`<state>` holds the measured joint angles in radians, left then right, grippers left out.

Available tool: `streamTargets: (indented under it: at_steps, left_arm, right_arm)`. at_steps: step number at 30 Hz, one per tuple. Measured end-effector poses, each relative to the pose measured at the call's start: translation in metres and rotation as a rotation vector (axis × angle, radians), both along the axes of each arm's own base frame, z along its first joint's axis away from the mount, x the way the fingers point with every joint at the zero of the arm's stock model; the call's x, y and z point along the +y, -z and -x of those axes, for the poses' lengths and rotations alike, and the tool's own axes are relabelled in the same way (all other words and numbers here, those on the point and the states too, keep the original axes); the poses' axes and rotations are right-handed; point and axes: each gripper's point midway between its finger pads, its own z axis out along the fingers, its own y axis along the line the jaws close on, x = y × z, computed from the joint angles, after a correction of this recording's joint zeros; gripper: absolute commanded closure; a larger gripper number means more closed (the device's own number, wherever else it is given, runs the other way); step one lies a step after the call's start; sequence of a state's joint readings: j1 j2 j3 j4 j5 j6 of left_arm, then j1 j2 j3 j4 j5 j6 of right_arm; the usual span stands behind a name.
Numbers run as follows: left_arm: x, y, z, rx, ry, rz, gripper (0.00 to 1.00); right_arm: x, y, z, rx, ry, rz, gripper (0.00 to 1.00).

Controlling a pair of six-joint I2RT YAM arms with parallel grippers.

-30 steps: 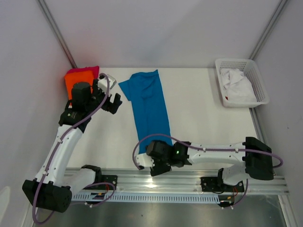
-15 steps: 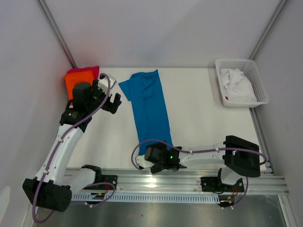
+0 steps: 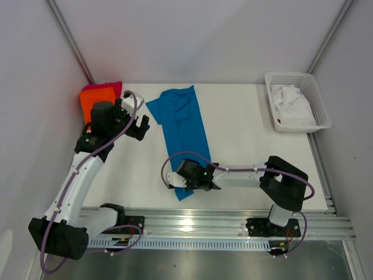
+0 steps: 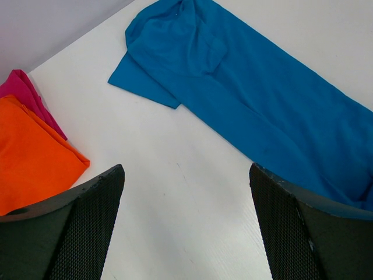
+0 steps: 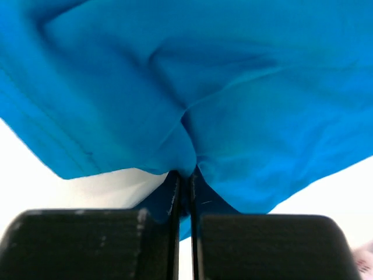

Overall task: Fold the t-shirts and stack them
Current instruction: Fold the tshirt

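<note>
Hem of blue shirt [image 5: 233, 87] is pinched tight in my right gripper [image 5: 185, 175], cloth bunching just ahead of the fingertips; the rest lies flat, stretching away from it. My left gripper [image 4: 185, 172] hangs wide open and empty, the shirt's collar end ahead to its right, orange shirt [image 4: 29, 151] folded on pink shirt [image 4: 20, 87] to its left. Step in hand: the crosswise fold. Next, I judge: carry the hem over toward the collar, low and even.

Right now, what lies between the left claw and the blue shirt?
Nothing: only bare white table separates the open left gripper from the blue shirt. The left wrist view shows it best.
</note>
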<state>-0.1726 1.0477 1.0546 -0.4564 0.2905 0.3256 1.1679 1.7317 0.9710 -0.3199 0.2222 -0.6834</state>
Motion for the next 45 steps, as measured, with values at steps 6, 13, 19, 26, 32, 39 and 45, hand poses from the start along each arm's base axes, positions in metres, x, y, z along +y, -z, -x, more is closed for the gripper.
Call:
streamTargets:
  at_steps: [6,13,19,26,32,39,45]
  left_arm:
    - [-0.001,0.008,-0.004,0.023,0.001,-0.003,0.1]
    - [-0.001,0.016,-0.007,0.049,0.001,-0.008,0.1]
    - [-0.001,0.017,-0.007,0.053,0.001,-0.009,0.1]
    - [-0.002,0.024,-0.009,0.072,0.002,-0.012,0.1]
    - [-0.002,0.032,-0.012,0.098,0.001,-0.017,0.1]
    - [-0.002,0.033,-0.013,0.098,0.005,-0.023,0.1]
    - [-0.003,0.038,-0.015,0.114,0.006,-0.024,0.1]
  right_arm:
    - [-0.004,-0.02,-0.002,0.099,0.046,-0.023,1.0]
    - [0.023,-0.097,-0.057,0.066,0.124,-0.198,1.0]
    - [0.035,-0.133,-0.128,-0.028,0.183,-0.285,1.0]
    - [0.031,-0.061,-0.186,-0.022,0.223,-0.155,1.0]
    - [0.029,-0.026,-0.215,-0.051,0.229,-0.092,1.0]
    - [0.044,-0.049,-0.245,-0.152,0.227,-0.132,1.0]
    - [0.054,-0.072,-0.274,-0.272,0.245,-0.202,1.0]
